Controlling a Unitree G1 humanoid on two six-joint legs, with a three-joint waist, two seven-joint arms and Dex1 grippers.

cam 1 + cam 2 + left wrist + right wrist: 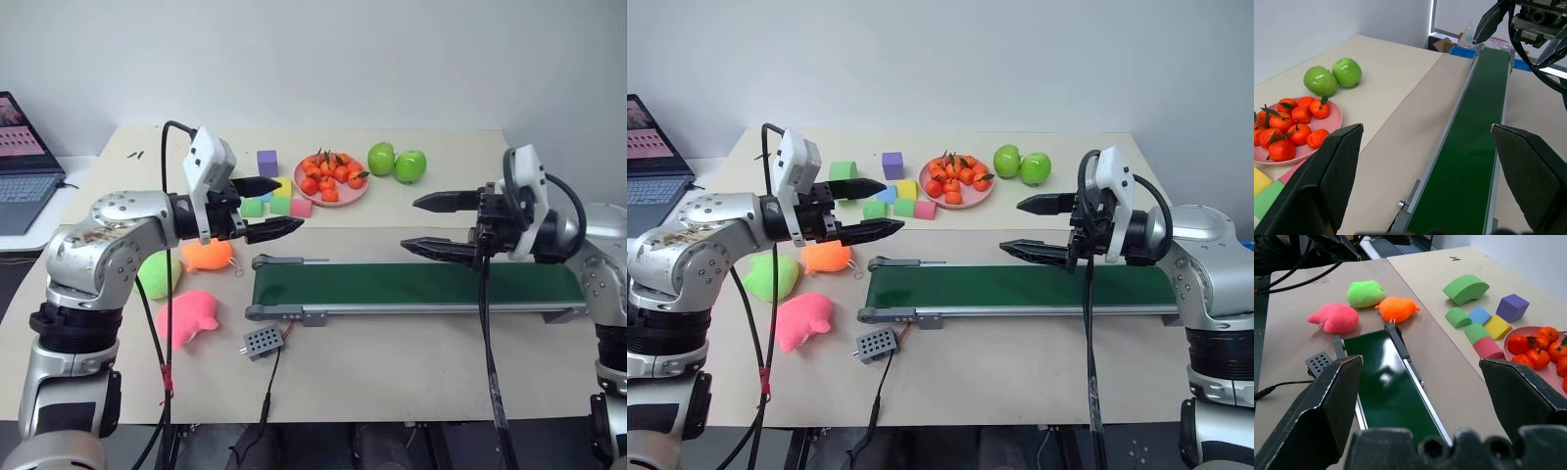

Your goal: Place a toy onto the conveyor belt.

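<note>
Pink toy lies lower left of frame, on table just off conveyor belt left end. Left gripper hovers above it, nearer, wide open, empty; right gripper also open, empty.

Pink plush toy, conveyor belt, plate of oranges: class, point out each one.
Pink plush toy (190, 315), left eye view, body's middle.
Conveyor belt (421, 284), left eye view, green belt surface.
Plate of oranges (331, 198), left eye view, pink front rim.
</note>
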